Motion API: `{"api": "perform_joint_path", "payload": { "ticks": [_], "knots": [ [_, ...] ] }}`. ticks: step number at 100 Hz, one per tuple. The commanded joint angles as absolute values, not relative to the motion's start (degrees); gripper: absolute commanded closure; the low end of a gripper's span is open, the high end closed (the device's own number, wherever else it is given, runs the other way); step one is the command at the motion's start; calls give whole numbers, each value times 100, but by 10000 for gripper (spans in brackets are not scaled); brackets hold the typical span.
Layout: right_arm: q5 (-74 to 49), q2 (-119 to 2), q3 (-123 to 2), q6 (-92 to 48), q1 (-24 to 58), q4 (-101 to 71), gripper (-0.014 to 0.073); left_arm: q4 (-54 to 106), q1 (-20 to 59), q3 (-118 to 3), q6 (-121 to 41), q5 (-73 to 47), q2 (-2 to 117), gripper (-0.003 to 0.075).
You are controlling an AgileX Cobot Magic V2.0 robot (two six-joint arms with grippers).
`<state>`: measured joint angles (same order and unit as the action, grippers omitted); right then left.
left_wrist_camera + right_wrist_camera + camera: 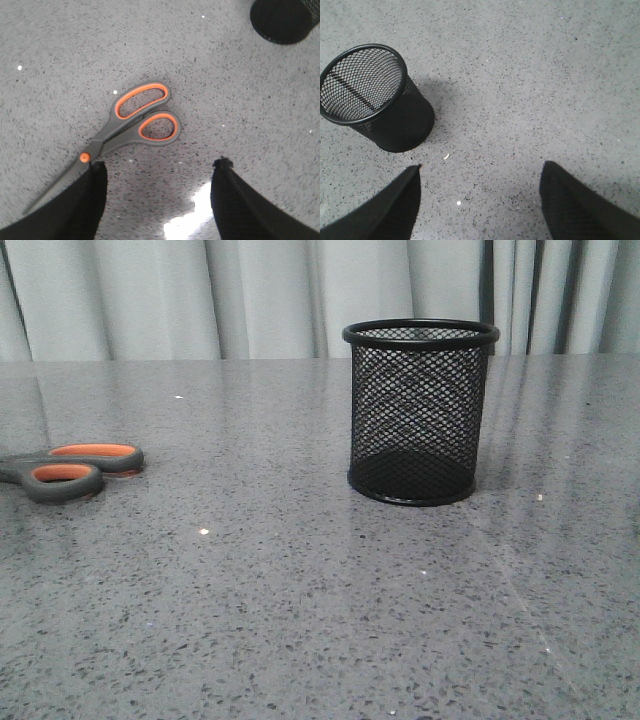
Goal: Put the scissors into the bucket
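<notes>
The grey speckled table (300,620) carries everything. The bucket (420,412) stands upright on it, mouth open and nothing visible inside. Well apart from the bucket, off toward the left arm's side, the scissors (127,130) lie flat and closed, blades pointing away from the bucket. They look rigid and light, the metal blades likely slippery, so the plastic handle loops or the shank near the pivot seem the better hold. The left gripper (160,172) hangs above them, spread wide and holding nothing. The right gripper (480,175) is likewise wide apart and unladen beside the bucket.
</notes>
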<state>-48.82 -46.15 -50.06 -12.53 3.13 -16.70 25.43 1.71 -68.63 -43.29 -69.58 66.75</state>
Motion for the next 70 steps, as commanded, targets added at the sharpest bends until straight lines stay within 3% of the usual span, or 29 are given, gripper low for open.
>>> {"api": "perform_joint_path", "payload": {
  "ticks": [1,35,70],
  "knots": [
    [-4565,-4608,-5214,-1312,324,-1764,138,2542,160,-7568,-4747,-7219,7220,300],
    [-4586,-4608,-5214,-1381,680,-1764,138,2199,514,-8608,-7793,-7311,8491,299],
    [-4664,-4608,-5214,-1393,1107,-1626,138,1358,969,-8597,-8109,-7311,9019,299]
  ]
}}
